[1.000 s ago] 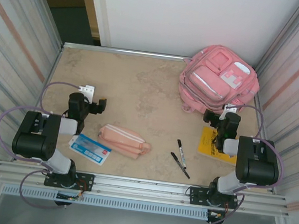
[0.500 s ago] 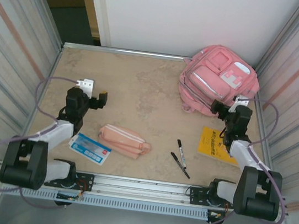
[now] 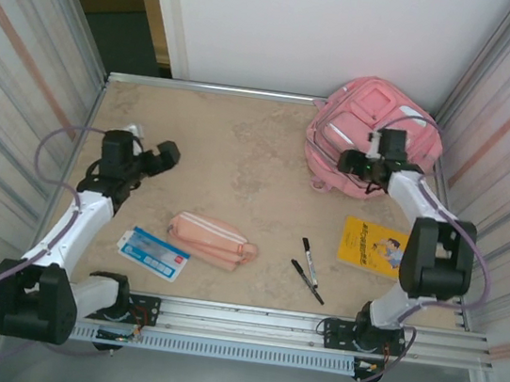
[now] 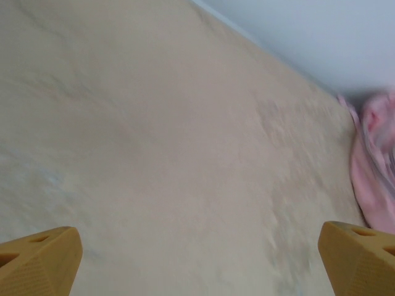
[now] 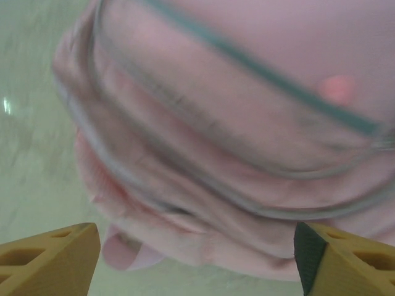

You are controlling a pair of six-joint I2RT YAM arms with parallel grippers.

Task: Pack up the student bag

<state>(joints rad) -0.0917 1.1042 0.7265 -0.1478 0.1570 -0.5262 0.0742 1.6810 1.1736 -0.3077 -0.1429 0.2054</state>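
The student bag (image 3: pixel 370 129), a large pink backpack with white trim, lies at the back right of the table. My right gripper (image 3: pixel 346 162) hovers at its near left edge, open, with nothing between the fingers. The right wrist view has the bag's pink fabric and grey zip lines (image 5: pixel 234 123) close ahead, above the gap of the gripper (image 5: pixel 197 265), and the yellow fingertips (image 5: pixel 49 259) stand wide apart. My left gripper (image 3: pixel 169 153) is open over bare table at the left. In the left wrist view the gripper (image 4: pixel 197 265) faces bare tabletop, with the bag (image 4: pixel 376 166) at the right edge.
A small pink pencil pouch (image 3: pixel 211 239) and a blue-and-white card (image 3: pixel 153 254) lie front left. Two black markers (image 3: pixel 309 268) lie front centre, and a yellow book (image 3: pixel 373 246) is front right. Metal walls close both sides.
The right arm reached forward from above the yellow book to the bag's near edge. The left arm stretched out and shifted up and slightly back. The left elbow swung toward the front, the right elbow toward the back.
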